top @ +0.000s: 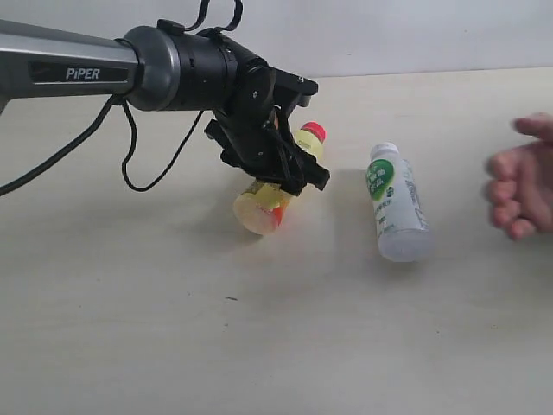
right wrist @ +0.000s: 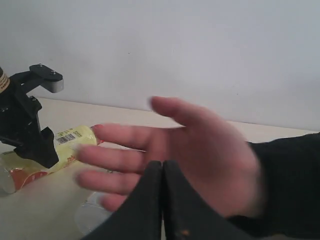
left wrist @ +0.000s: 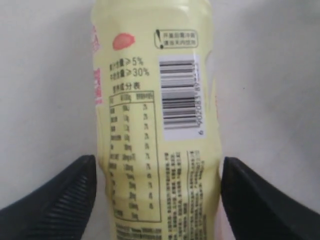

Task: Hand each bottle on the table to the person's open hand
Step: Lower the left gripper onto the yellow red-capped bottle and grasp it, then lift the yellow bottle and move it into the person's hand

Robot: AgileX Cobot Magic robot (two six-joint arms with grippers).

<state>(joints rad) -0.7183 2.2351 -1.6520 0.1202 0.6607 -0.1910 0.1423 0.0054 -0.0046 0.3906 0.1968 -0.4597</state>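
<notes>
The yellow bottle (top: 263, 206) with a red cap lies tilted on the table (top: 173, 328), left of centre. My left gripper (top: 289, 169) straddles its middle; the black fingers (left wrist: 60, 200) stand close on both sides of its label (left wrist: 160, 150), with thin gaps showing. The clear bottle with the green-white label (top: 396, 203) lies on its side to the right. A person's open hand (top: 523, 186) waits at the right edge. My right gripper (right wrist: 163, 167) is shut and empty, close to that hand (right wrist: 190, 155). The Coca-Cola and floral bottles are out of view.
The left arm (top: 78, 73) and its dangling black cable (top: 130, 164) reach in from the upper left. A pale wall (right wrist: 200, 50) rises behind the table. A dark sleeve (right wrist: 290, 185) covers the person's forearm.
</notes>
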